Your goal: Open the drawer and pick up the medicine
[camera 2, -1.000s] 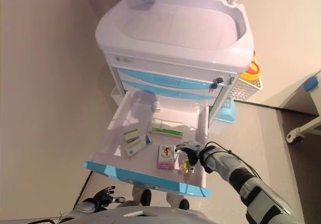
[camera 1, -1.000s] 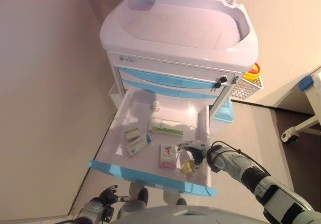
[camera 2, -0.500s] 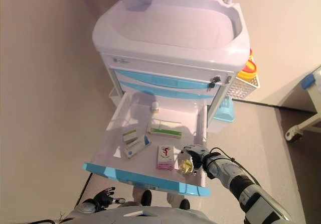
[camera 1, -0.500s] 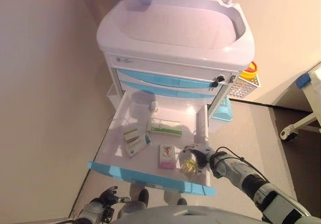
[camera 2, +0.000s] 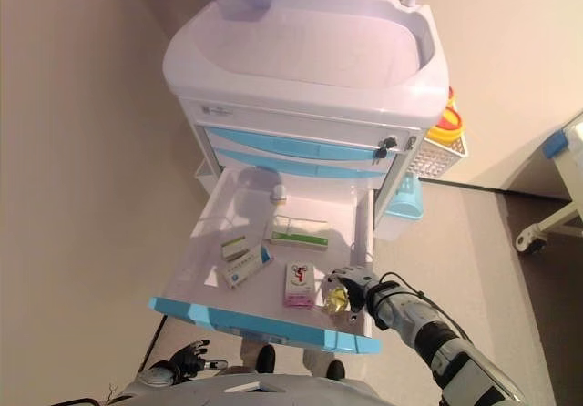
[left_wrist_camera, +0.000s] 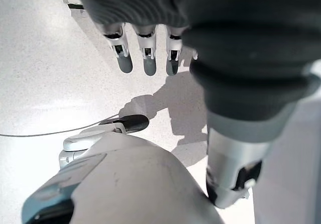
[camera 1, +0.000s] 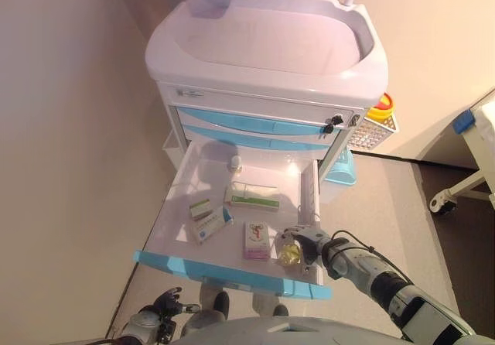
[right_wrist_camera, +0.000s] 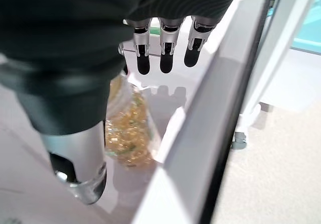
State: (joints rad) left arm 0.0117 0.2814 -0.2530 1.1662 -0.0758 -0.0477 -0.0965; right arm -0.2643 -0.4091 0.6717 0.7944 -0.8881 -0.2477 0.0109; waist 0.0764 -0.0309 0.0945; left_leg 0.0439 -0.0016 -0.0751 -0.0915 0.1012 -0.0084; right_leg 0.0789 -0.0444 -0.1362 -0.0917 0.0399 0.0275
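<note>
The medicine, a clear bag of yellow capsules [right_wrist_camera: 128, 133], lies on the floor of the open drawer [camera 1: 186, 206] in its front corner, directly beneath my right hand [camera 1: 298, 239], whose fingers [right_wrist_camera: 165, 58] hang straight and slightly apart just above the bag with the thumb beside it, nothing yet clasped. Past those fingertips, deeper in the drawer, I see a pink-and-white box [camera 1: 257, 240], a blue-edged box [camera 1: 209, 226], a small green-and-white box [camera 1: 201, 208], a long green-striped box [camera 1: 252, 197] and a small white bottle [camera 1: 234, 162]. My left hand [left_wrist_camera: 145, 48] hangs low over the floor, well apart from the white-and-blue cart [camera 1: 271, 43], its fingers straight and empty.
</note>
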